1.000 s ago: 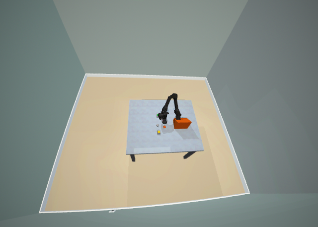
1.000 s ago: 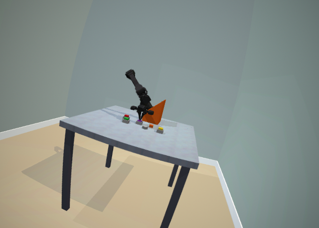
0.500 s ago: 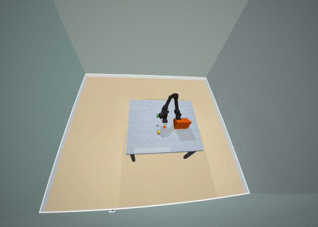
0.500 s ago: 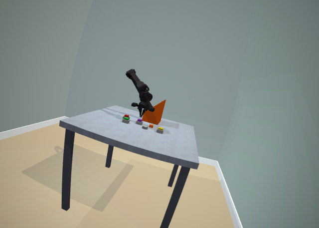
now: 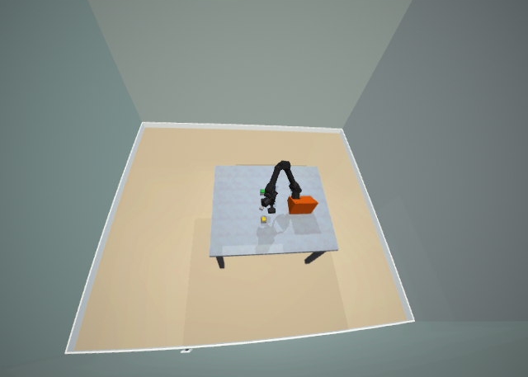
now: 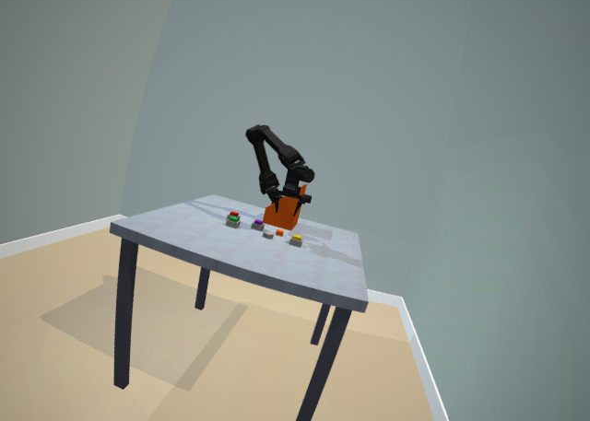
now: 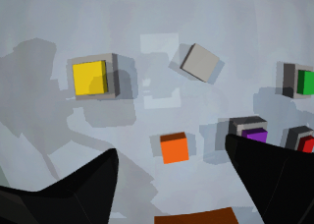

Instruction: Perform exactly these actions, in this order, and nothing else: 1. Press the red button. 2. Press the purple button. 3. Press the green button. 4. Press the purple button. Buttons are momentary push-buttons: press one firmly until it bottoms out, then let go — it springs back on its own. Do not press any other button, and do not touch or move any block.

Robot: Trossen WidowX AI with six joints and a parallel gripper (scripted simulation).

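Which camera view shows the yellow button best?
The wrist view: the yellow button appears large, with its grey housing visible. The exterior view shows it small at the row's right end. The top view shows only a tiny yellow spot.

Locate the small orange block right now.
In the wrist view the small orange block lies on the table low and centre between the open jaws, with the purple button to its right and the yellow button up-left.

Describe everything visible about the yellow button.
The yellow button is a flat, square yellow cap seated in a grey housing. It sits upright on the pale table, unpressed as far as the pictures show, at the end of the row nearest the table's front edge, apart from the small orange block. Nothing touches it; the open claw hangs above, off to one side.
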